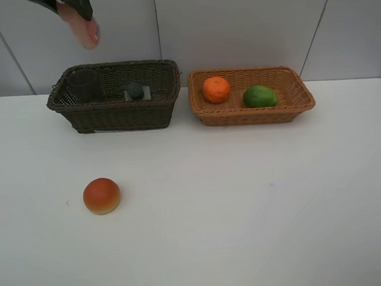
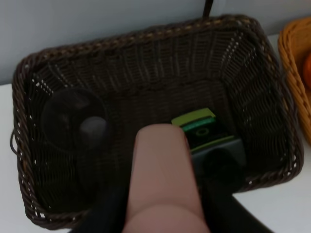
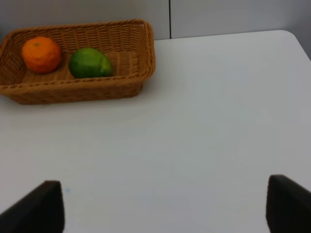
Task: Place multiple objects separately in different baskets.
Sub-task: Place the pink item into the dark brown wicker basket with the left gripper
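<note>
My left gripper point(image 1: 69, 4) hangs high above the dark brown basket point(image 1: 165, 112), shut on the pink bottle point(image 1: 83, 27), which points down. In the left wrist view the pink bottle point(image 2: 163, 179) sits between the black fingers point(image 2: 109, 208) over the dark brown basket point(image 2: 272, 63). Inside it are the black cup point(image 2: 75, 121) and the dark grey box point(image 2: 214, 145). The light tan basket point(image 1: 299, 106) holds the orange point(image 1: 216, 89) and the lime point(image 1: 259, 96). The red-orange bun point(image 1: 101, 196) lies on the table. My right gripper point(image 3: 165, 208) stands open over bare table, holding nothing.
The white table point(image 1: 260, 210) runs wide in front of both baskets. A grey panelled wall point(image 1: 247, 21) stands right behind them. In the right wrist view the tan basket point(image 3: 146, 53) with the orange point(image 3: 41, 54) and lime point(image 3: 89, 62) lies some way off.
</note>
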